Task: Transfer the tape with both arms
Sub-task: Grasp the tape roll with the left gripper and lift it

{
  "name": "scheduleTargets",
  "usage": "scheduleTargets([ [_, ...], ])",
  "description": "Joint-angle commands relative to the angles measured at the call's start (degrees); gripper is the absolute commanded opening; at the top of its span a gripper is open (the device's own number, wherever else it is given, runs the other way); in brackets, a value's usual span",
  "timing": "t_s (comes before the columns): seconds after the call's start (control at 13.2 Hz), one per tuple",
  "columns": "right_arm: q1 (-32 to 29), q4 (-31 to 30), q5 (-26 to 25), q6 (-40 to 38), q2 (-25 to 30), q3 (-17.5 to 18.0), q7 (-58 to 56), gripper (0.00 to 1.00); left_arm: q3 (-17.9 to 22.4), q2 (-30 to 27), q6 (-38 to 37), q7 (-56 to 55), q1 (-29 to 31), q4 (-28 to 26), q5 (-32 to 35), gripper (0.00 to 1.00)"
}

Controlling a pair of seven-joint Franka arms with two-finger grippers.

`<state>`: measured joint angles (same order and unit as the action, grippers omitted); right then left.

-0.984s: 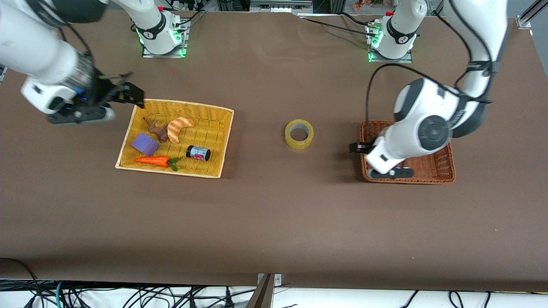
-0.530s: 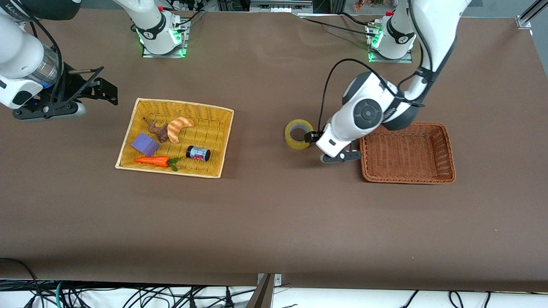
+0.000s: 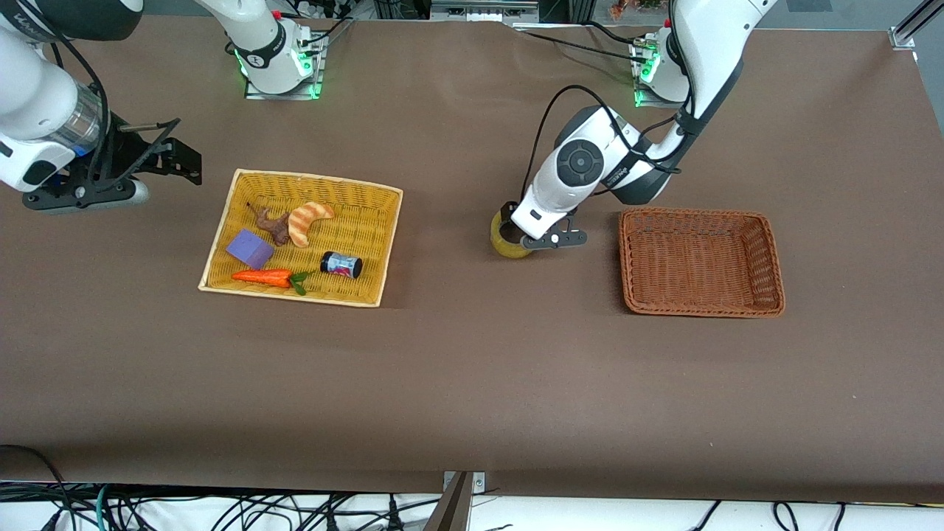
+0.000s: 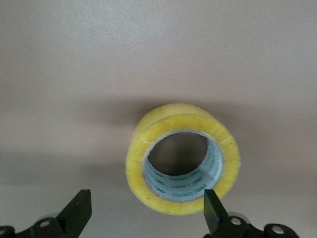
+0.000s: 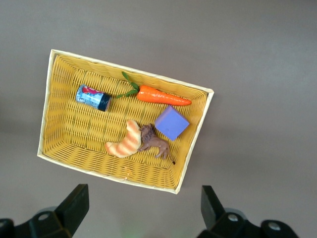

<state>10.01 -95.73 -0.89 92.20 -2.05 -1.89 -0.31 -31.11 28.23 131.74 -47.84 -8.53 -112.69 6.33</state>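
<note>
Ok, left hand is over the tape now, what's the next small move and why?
Probably lower the left hand and shift it to bring the fingers around the tape. Its fingers are open, the roll lies flat on the table below and ahead of them, off toward the right finger, and nothing is gripped yet. The right hand waits beside the yellow basket.

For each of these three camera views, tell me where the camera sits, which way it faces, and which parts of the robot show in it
Front view: high across the table, facing both arms' bases; shows the left gripper over the tape and the right gripper waiting open over the table near the yellow basket.
Left wrist view: on the left arm's wrist, looking down at the tape; its own open fingertips show.
Right wrist view: on the right arm's wrist, looking down at the yellow basket; its own fingertips show.
Shared: front and left wrist views both show the tape.
</note>
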Motion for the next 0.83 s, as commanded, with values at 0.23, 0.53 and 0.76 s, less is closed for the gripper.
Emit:
scheduleTargets([
  [0.23, -1.3, -0.7, -0.7, 1.6, -1.0, 0.7, -1.2, 1.0, -0.7, 0.8, 2.9, -3.8, 1.1, -1.7, 6.2, 1.0],
  [0.53, -1.2, -1.0, -0.7, 1.7, -1.3, 0.7, -1.2, 1.0, -0.3, 3.8, 6.9, -4.0, 1.1, -1.7, 7.2, 1.0],
  [0.76, -0.9, -1.0, -0.7, 1.8, -1.6, 0.7, -0.8, 1.0, -0.3, 5.9, 7.9, -8.3, 1.1, -1.7, 13.7, 1.0],
])
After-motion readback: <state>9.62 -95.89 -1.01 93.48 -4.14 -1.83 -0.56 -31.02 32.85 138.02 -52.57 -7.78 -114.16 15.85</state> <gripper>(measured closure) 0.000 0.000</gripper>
